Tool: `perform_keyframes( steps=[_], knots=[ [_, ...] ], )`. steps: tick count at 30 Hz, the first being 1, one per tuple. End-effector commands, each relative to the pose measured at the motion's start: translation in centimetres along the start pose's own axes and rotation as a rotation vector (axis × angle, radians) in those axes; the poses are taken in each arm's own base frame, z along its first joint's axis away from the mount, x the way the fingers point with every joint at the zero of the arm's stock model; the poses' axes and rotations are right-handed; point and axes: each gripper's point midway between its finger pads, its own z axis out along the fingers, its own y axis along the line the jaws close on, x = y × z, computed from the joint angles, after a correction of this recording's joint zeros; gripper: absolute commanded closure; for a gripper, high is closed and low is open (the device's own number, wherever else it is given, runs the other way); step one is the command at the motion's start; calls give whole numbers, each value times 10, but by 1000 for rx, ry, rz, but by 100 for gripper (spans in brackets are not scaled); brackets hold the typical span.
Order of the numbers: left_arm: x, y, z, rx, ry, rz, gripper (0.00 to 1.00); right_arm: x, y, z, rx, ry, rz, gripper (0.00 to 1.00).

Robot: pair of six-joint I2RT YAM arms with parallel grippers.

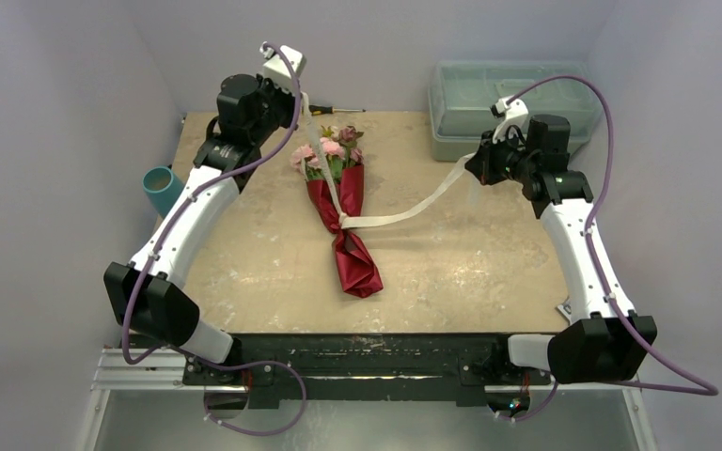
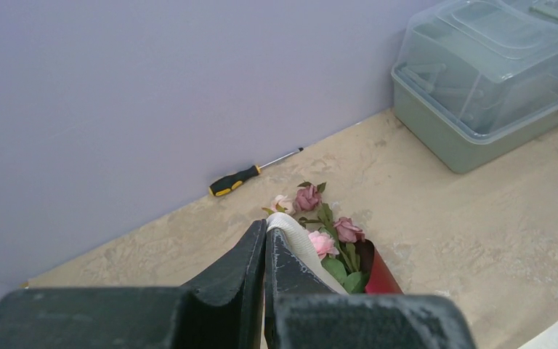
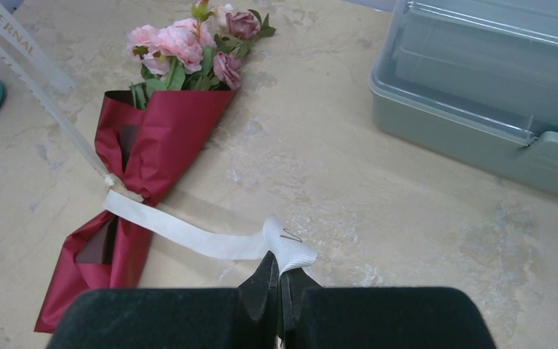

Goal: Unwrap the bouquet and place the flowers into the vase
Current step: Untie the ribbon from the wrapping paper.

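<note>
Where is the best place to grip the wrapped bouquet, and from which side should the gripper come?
Probably the narrow waist of the bouquet, where the ribbon ties it: it is thinnest there. It lies flat on the table, so come from above, jaws across it.

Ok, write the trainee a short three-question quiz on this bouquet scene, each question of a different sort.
1. True or false: the left pincer and the right pincer are each shut on an end of the ribbon.
2. What lies by the back wall, beyond the bouquet? A) screwdriver B) scissors C) spoon
3. Is the red paper off the flowers yet?
Key: 1 true; 2 A; 3 no, it is wrapped round the stems.
</note>
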Motion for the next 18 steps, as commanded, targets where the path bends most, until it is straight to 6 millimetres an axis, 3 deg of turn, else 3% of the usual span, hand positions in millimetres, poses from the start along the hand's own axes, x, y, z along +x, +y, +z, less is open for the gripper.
perform_keyframes(
  steps=[1,6,10,13,18],
  knots=[
    [-25,17,-6,-67,-57,4,100,-10,-6,-12,43,-37,-41,100],
    [2,-7,-3,56,7,5,100,-28,12,-16,-52,-89,-46,100],
    [27,-16,-10,101,75,27,100,-51,-9,-29,45,-149,-62,100],
    [64,-12,-16,71,187,49,100,-79,-17,-42,69,-222,-59,100],
    [125,-10,-31,39,338,84,100,-127,-3,-57,19,-329,-42,100]
  ],
)
